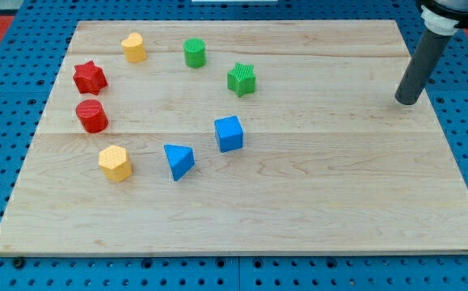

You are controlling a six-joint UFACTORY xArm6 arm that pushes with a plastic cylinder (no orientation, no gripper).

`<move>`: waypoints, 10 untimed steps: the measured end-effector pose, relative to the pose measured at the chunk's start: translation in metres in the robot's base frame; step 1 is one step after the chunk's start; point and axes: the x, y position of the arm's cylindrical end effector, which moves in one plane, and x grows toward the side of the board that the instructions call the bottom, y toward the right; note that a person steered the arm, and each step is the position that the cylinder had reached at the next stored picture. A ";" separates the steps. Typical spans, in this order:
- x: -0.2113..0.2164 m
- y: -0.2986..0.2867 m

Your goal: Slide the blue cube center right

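Note:
The blue cube (229,133) sits a little left of the middle of the wooden board (314,186). My tip (407,100) is at the view's right, near the board's right edge, far to the right of the blue cube and slightly above it. Nothing lies between them.
A blue triangular block (179,161) lies left of and below the cube. A green star block (242,79) and a green cylinder (195,53) sit above it. A yellow block (134,48), red star (90,78), red cylinder (92,116) and yellow hexagon (115,163) curve down the left.

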 end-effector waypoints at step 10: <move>0.090 -0.014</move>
